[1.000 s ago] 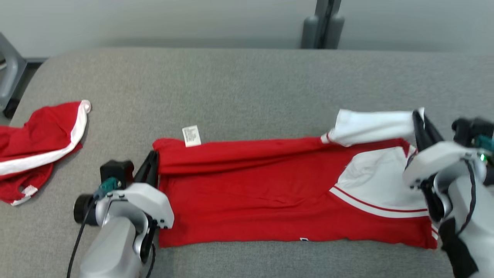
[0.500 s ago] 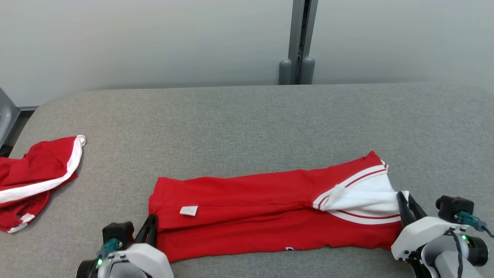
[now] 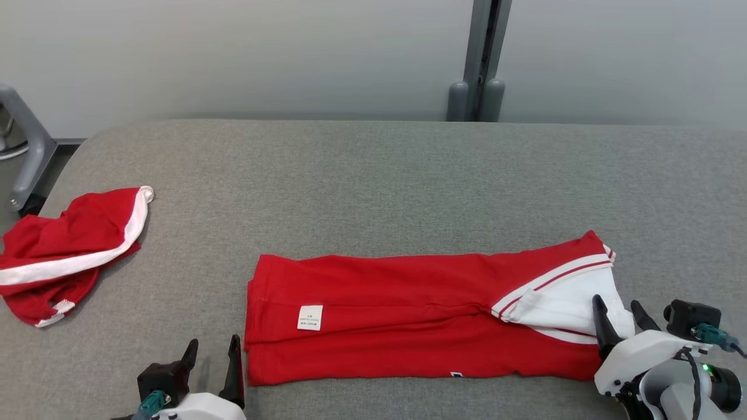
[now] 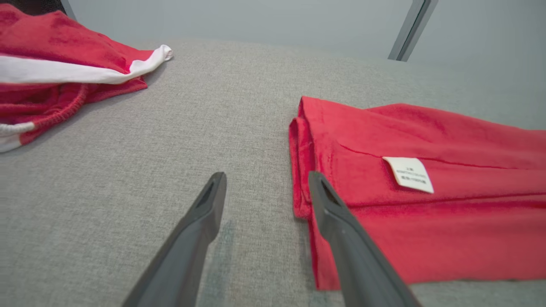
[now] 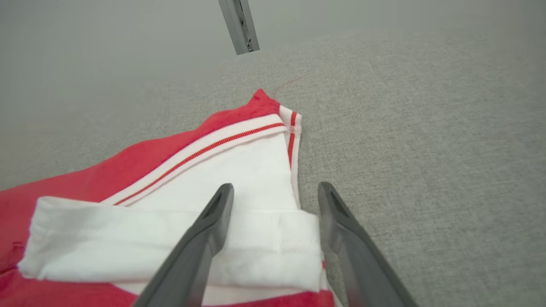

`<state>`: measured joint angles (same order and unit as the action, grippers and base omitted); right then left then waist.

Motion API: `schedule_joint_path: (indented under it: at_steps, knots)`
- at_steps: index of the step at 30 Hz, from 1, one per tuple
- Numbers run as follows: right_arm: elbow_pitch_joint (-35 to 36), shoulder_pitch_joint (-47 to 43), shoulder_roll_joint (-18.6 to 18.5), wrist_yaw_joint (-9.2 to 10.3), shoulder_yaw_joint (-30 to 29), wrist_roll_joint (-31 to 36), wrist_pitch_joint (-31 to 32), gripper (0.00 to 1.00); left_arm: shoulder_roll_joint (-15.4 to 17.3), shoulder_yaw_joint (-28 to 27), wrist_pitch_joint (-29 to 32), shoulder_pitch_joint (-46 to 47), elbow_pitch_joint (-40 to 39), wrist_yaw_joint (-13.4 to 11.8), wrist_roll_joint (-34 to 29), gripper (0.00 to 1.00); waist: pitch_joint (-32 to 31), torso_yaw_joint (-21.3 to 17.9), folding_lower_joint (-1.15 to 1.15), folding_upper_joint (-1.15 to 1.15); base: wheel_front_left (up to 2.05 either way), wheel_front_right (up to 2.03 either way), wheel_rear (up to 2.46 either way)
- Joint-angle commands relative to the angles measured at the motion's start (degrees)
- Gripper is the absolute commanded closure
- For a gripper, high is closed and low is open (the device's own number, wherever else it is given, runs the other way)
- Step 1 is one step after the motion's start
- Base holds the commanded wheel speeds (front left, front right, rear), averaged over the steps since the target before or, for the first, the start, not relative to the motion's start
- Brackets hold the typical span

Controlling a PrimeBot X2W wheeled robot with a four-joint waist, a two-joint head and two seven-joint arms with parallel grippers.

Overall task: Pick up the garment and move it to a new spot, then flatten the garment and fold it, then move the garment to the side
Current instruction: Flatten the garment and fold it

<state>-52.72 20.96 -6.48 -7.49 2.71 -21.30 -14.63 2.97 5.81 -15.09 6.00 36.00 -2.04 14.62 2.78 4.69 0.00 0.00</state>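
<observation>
Left end effector [image 3: 213,343] and right end effector [image 3: 615,302] stand wide open, empty; the red shirt [image 3: 397,309] between them appears soft, limp, best pinched at the folded ends beside each.

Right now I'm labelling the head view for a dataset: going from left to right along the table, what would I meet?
crumpled red garment → left gripper, open → folded red garment → right gripper, open, at that garment's white end

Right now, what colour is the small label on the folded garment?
White label, best in left wrist view.
</observation>
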Motion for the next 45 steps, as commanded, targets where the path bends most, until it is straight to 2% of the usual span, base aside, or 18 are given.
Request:
schedule_joint_path:
  at_steps: [1,10,12,13,20,26,29,32,37,45]
  knots:
    - [-1.2,1.2,-0.4,0.00,0.3,0.2,0.6,0.00,0.2,-0.6,-0.1,0.1,-0.5,0.3,0.2,0.00,1.1,1.3,0.00,0.00,0.00,0.00,0.00]
    - [-11.2,3.9,0.5,0.00,1.6,-0.1,4.5,0.00,0.1,0.3,-0.1,0.9,-2.0,0.6,0.7,0.00,2.4,3.2,0.00,0.00,0.00,0.00,0.00]
    - [-12.0,4.1,1.0,-0.07,2.6,-0.6,4.7,0.70,0.0,0.5,-0.1,1.1,-2.1,0.5,0.9,0.00,2.6,3.3,0.00,0.00,0.00,0.00,0.00]
    - [-12.3,4.2,1.1,-0.07,2.8,-1.2,4.5,1.00,0.0,0.5,-0.1,1.2,-2.2,0.4,0.9,0.00,2.6,3.2,0.00,0.00,0.00,0.00,0.00]
    - [-13.0,5.7,-1.5,0.15,0.5,-4.2,0.9,1.00,0.0,1.3,-0.1,1.7,-2.9,0.0,1.2,0.00,2.8,2.0,0.00,0.00,0.00,0.00,0.00]
    - [-10.8,6.2,-3.3,0.07,-2.4,-4.5,-0.7,1.00,0.0,2.0,-0.1,1.5,-3.1,-0.3,1.5,0.00,2.2,-0.2,0.00,0.00,0.00,0.00,0.00]
    - [-6.3,5.3,-3.7,0.01,-3.8,-4.0,-0.7,1.00,0.1,2.4,-0.1,1.6,-3.0,-0.3,1.9,0.00,1.8,-1.2,0.00,0.00,0.00,0.00,0.00]
    - [-0.9,3.9,-1.8,0.01,-4.1,-5.0,-0.7,1.00,0.1,2.7,-0.1,1.7,-2.9,-0.4,2.1,0.00,1.6,-1.8,0.00,0.00,0.00,0.00,0.00]
    - [8.0,0.6,0.7,0.00,1.3,-7.7,-0.6,1.00,0.1,3.8,-0.1,1.4,-2.8,-0.4,2.5,0.00,1.0,-1.7,0.00,0.00,0.00,0.00,0.00]
    - [16.5,-3.2,2.3,0.00,17.2,-13.6,0.8,1.00,0.0,4.9,-0.1,0.9,-2.7,-0.1,2.1,0.00,0.0,2.3,0.00,0.00,0.00,0.00,0.00]
